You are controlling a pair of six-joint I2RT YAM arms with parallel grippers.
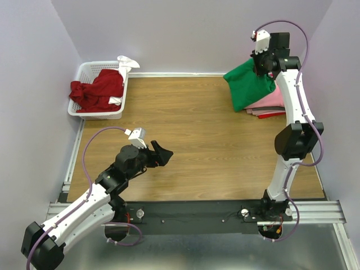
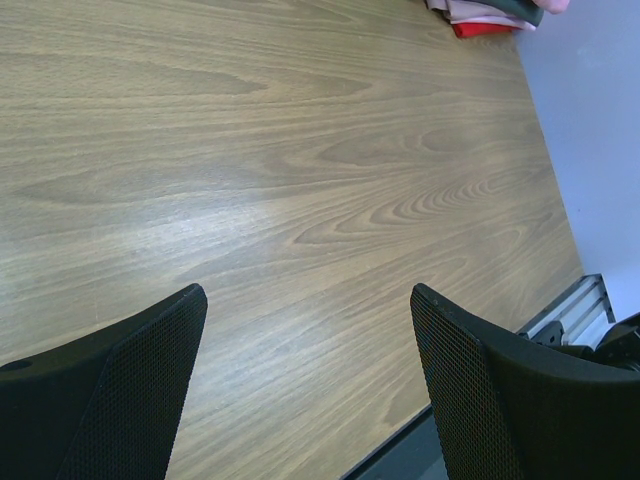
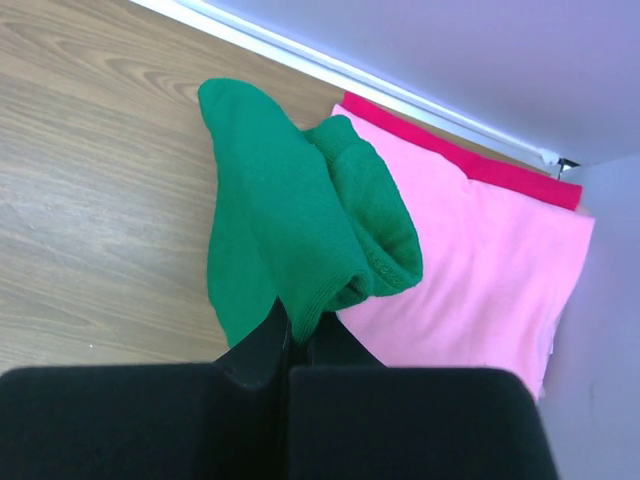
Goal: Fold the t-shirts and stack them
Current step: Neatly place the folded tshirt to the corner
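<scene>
My right gripper [image 1: 262, 66] is shut on a folded bright green t-shirt [image 1: 247, 84] and holds it hanging above the stack at the table's back right. In the right wrist view the green shirt [image 3: 300, 230] droops from my gripper [image 3: 300, 335] over a folded pink t-shirt [image 3: 480, 270] with a redder one [image 3: 470, 160] under it. The stack [image 1: 269, 104] of pink and red shirts lies against the right wall. A dark red t-shirt [image 1: 95, 90] is crumpled in the basket. My left gripper [image 1: 160, 154] is open and empty above the bare wood [image 2: 300, 200].
A white slotted basket [image 1: 84, 109] stands at the back left corner, with a white cloth [image 1: 126, 62] over its rim. Purple walls close the table's back and sides. A metal rail [image 1: 197, 211] runs along the near edge.
</scene>
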